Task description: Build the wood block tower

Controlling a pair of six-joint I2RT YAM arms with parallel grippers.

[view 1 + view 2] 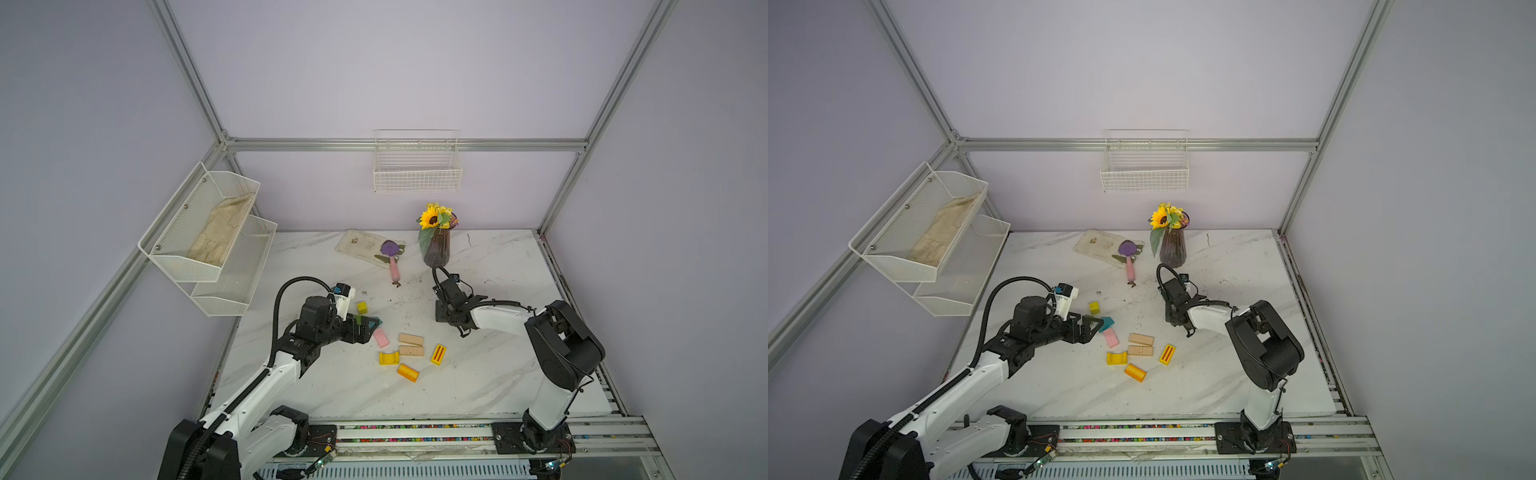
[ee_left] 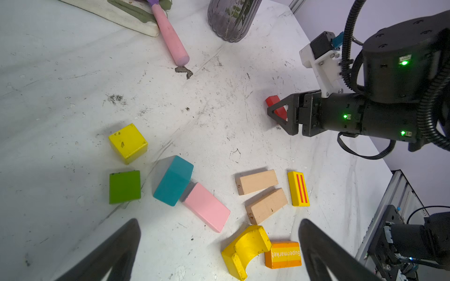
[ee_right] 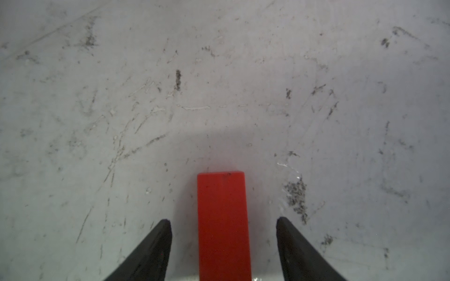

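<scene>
A red block (image 3: 222, 194) lies flat on the marble table between my right gripper's (image 3: 222, 220) open fingers, with a gap on each side. In the left wrist view the right gripper (image 2: 277, 114) straddles that red block (image 2: 274, 101). My left gripper (image 2: 219, 221) hangs wide open and empty above loose wood blocks: yellow cube (image 2: 127, 142), green cube (image 2: 124, 186), teal block (image 2: 173, 180) touching a pink bar (image 2: 207, 206), two tan bars (image 2: 257, 181), striped yellow block (image 2: 298, 188), yellow arch (image 2: 246, 248), orange block (image 2: 283, 254). There is no tower on the table; each block lies singly.
A dark ribbed vase with a sunflower (image 1: 436, 249) stands just behind the right gripper (image 1: 440, 311). A pink-handled purple scoop (image 1: 392, 266) leans on a white board (image 1: 357, 243) at the back. Mesh shelves (image 1: 208, 241) hang on the left wall beside the left gripper (image 1: 368, 326).
</scene>
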